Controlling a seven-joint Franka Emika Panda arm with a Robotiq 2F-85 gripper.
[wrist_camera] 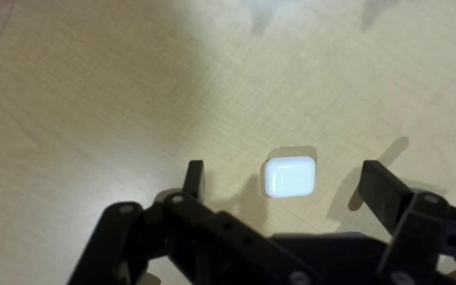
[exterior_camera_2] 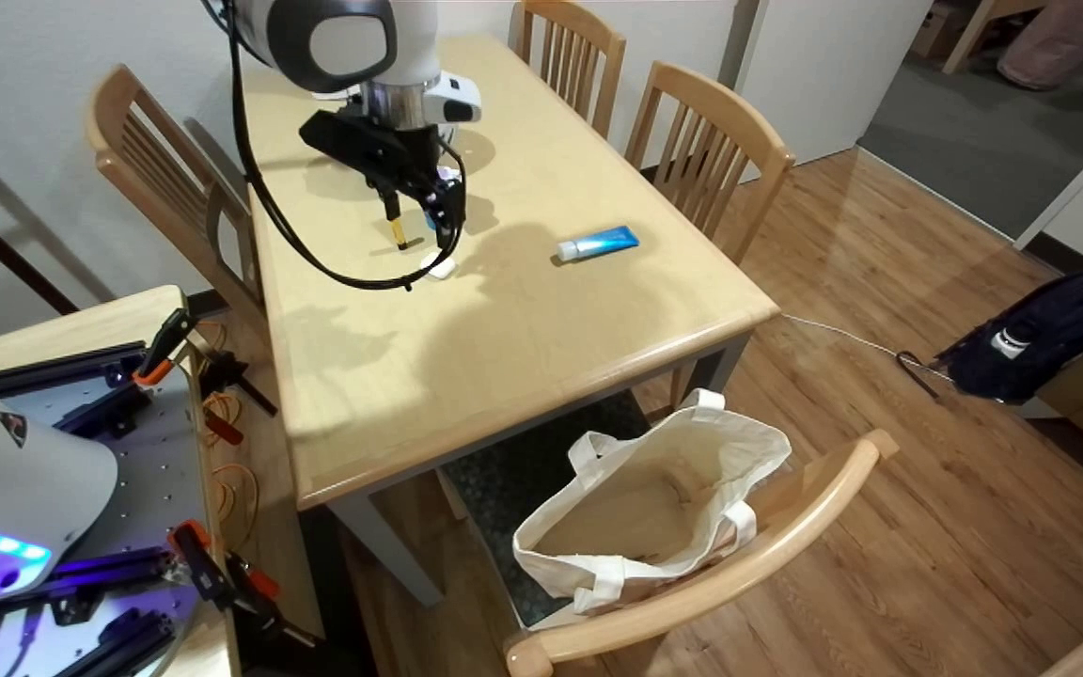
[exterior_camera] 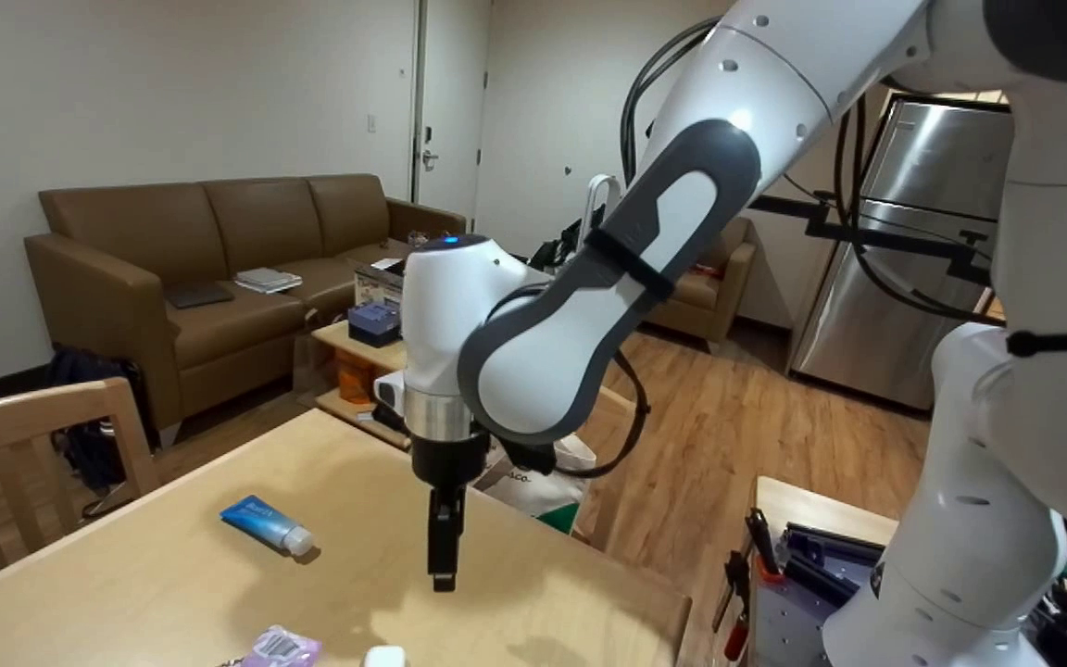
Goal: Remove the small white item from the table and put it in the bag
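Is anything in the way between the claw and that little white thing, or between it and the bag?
Nothing visible stands between the open gripper and the white item. Toward the bag, only the table's edge seems to need clearing; the blue tube lies off to one side.

Straight onto the pale rectangular wooden table (exterior_camera_2: 344, 414), bearing the small white rounded item (wrist_camera: 290, 177), in the wrist view framed in the gap of the black two-fingered gripper (wrist_camera: 282, 176). In an exterior view, left of the item to the purple packet (exterior_camera: 282, 647), then behind it to the blue white-capped tube (exterior_camera: 265, 525). Down in an exterior view, before the table's near end, to the cream cloth tote bag (exterior_camera_2: 635, 498) on a light wooden chair (exterior_camera_2: 762, 564).
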